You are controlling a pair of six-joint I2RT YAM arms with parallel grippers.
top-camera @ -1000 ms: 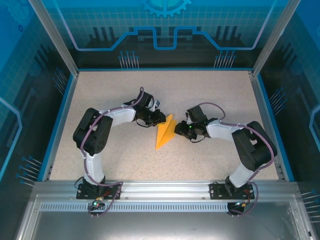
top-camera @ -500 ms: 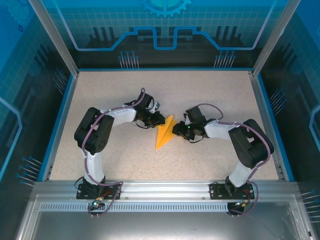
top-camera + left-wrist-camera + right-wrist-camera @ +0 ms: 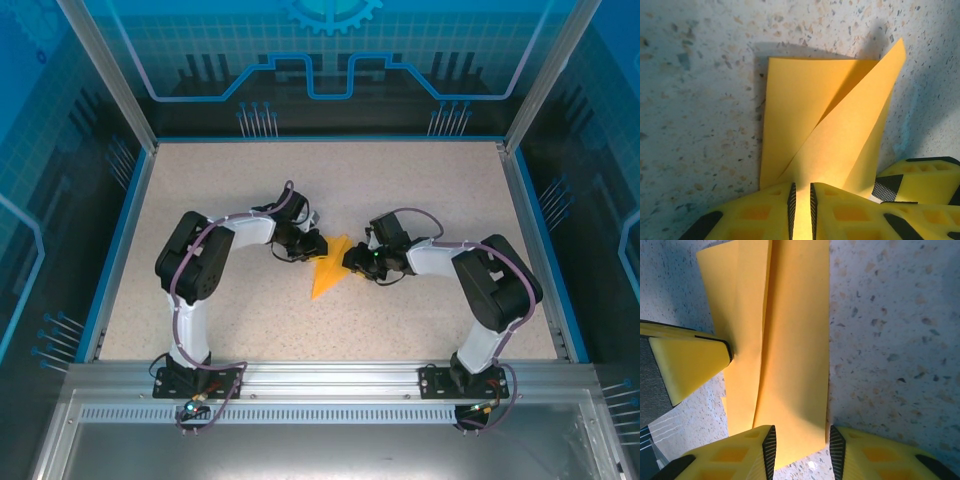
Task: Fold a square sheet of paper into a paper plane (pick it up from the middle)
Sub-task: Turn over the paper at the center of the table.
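Where the paper lies: the paper plane [image 3: 328, 272], a part-folded orange-yellow dart, rests mid-table [image 3: 230, 200] between the two grippers, its narrow tip angled toward the near edge.
Left gripper: the left gripper [image 3: 316, 246] works the dart's far-left flank. In its wrist view, the yellow fingers [image 3: 760, 212] are almost together, open a little over the paper, which shows through the slit between them.
Right gripper: the right gripper [image 3: 349, 260] meets the paper from the opposite side. In its wrist view, the fingers [image 3: 875, 457] stand apart and straddle one end of the paper, which lies flat across the gap unpinched.
Risk: with neither side clamped, a pull by the left arm would likely drag or swing the whole dart across the speckled top instead of setting a crease. If the right fingers press down first, the same pull could crumple or tear the thin paper. The two grippers sit very near each other, so a small misjudged move could knock them together.
Overhead view: it gives the dart's lower part and tip and both arms bent inward, but the wrists hide the finger gaps.
Left wrist view: it reveals a diagonal flap lifted over a flat layer, casting a shadow.
Right wrist view: it reveals the long creases down the paper and a left finger's tip [image 3: 687, 362] touching the fold's edge.
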